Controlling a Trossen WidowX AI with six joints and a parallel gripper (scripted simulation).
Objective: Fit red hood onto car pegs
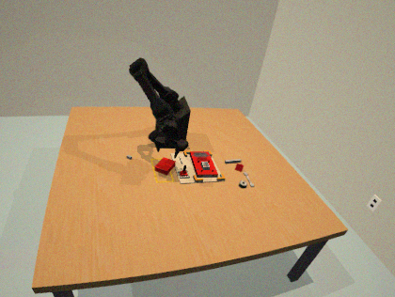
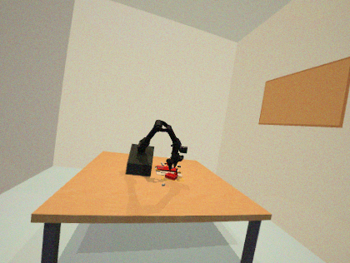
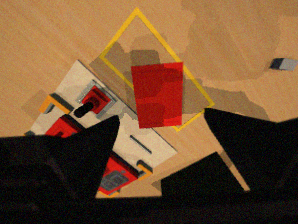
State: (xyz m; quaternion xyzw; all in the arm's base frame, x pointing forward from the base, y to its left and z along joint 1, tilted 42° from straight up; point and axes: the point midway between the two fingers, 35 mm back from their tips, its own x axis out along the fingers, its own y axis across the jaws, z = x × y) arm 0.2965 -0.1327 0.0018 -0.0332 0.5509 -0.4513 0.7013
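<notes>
Nearest you in the wrist view, the pincer (image 3: 162, 145) stands wide apart with nothing between its two dark fingers, which fill the lower part of the picture on either side of a broad gap. Through that gap you look down on the hood (image 3: 157, 95), a flat red shell lying on the table (image 3: 60, 30) inside a thin yellow square outline (image 3: 135, 15). The hood sits strongly turned against that outline, one edge reaching past the yellow line toward the pale jig (image 3: 75, 80). No finger touches it.

Just beside the hood, to the left in the wrist view, you see the jig with orange corner marks, a small red block with a dark knob (image 3: 92, 102) standing on it, and part of the red car (image 3: 117, 172) half hidden behind the left finger.

From the top view you find the hood (image 1: 165, 164) on the table left of the jig, the car (image 1: 205, 164) on the right end of the jig, and the pincer (image 1: 178, 151) hanging above and just behind the hood. Farther right lie a small red piece (image 1: 239, 167), a grey bar (image 1: 232, 161) and a dark ring (image 1: 243, 183); a tiny grey part (image 1: 129, 157) lies apart on the left.

Farthest back, in the exterior view, the arm (image 2: 162, 129) arches from its black base (image 2: 140, 160) down to the parts.
</notes>
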